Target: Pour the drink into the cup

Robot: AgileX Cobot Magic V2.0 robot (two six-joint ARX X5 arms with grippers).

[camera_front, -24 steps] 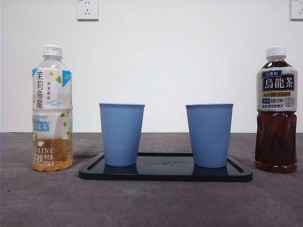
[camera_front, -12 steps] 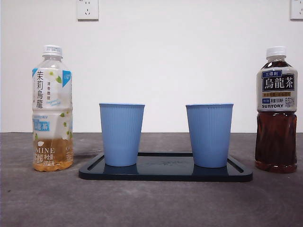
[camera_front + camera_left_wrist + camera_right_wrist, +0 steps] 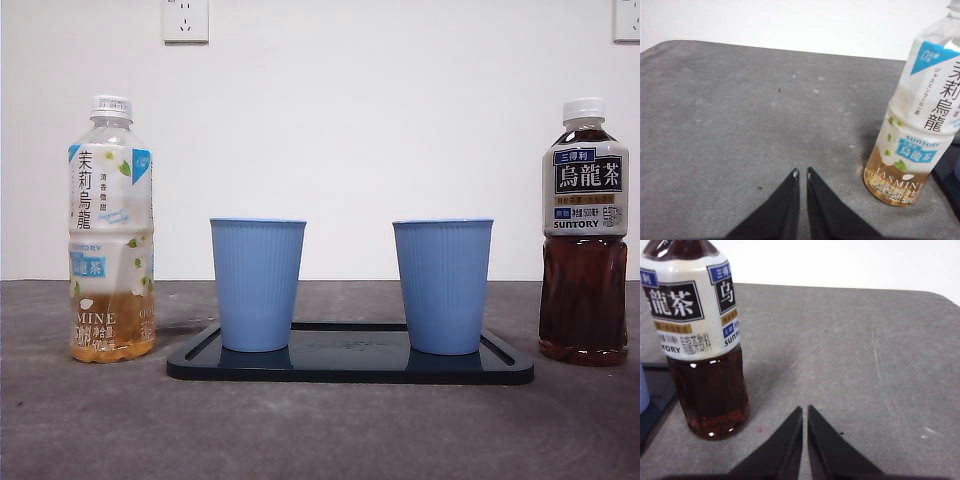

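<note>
Grey, lightly speckled counter [image 3: 320, 430] under a plain white wall [image 3: 380, 120], with one wall socket [image 3: 185, 20] high on the left of the front view and the edge of another socket [image 3: 627, 20] at the top right corner. At centre, a flat black tray [image 3: 350, 365] carrying two upright blue ribbed cups, the left cup [image 3: 257, 284] and the right cup [image 3: 441, 286], apart from each other, mouths up, contents not visible from this low angle. Off the tray's left end, upright and capped in white, a jasmine tea bottle [image 3: 111, 228] with pale liquid only near its base. Off the tray's right end, also upright and capped, an oolong tea bottle [image 3: 584, 231] filled with dark tea up to its neck. Nothing between bottles and cups but bare counter and the tray's rim. Left gripper [image 3: 801, 174] over the counter near the jasmine bottle, not touching it, fingers clenched together on nothing. Right gripper [image 3: 805, 411] near the oolong bottle, likewise clear of it, fingers pressed together and empty.
</note>
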